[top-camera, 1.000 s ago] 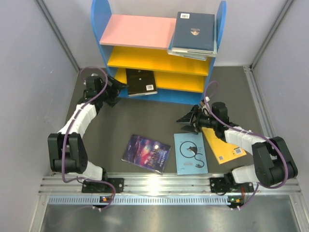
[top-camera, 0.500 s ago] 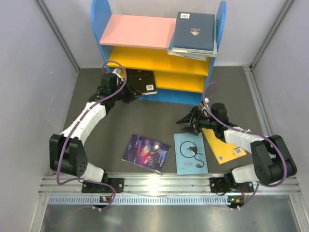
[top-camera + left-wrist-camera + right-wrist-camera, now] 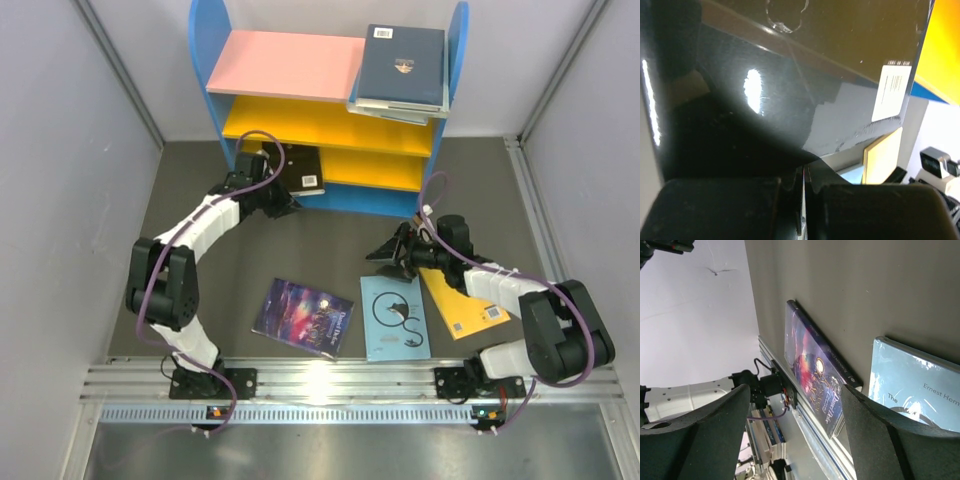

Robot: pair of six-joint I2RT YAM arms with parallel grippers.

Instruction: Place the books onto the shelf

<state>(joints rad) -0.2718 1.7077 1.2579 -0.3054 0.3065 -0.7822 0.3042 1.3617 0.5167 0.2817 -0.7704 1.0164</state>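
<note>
The shelf (image 3: 285, 65) stands at the back, with a dark navy book (image 3: 402, 62) lying on other books at the right end of its pink top. A small black book (image 3: 300, 168) lies on the lower yellow board, jutting out at the front. My left gripper (image 3: 283, 198) is shut, its tips against that book's near edge. The glossy black book (image 3: 790, 90) fills the left wrist view above the shut left gripper (image 3: 804, 172), with nothing between its fingers. My right gripper (image 3: 385, 255) hangs open over the table by the light blue book (image 3: 394, 316). The purple galaxy book (image 3: 303, 315) and the yellow-orange book (image 3: 460, 305) lie flat nearby.
In the right wrist view, the purple book (image 3: 815, 370) and the light blue book (image 3: 920, 385) lie beyond the open right gripper (image 3: 795, 395). Grey walls close in both sides. An aluminium rail (image 3: 330, 375) runs along the near edge.
My left gripper has shut and swung right, from left of the shelf to the black book's near edge. The right arm has barely shifted.
</note>
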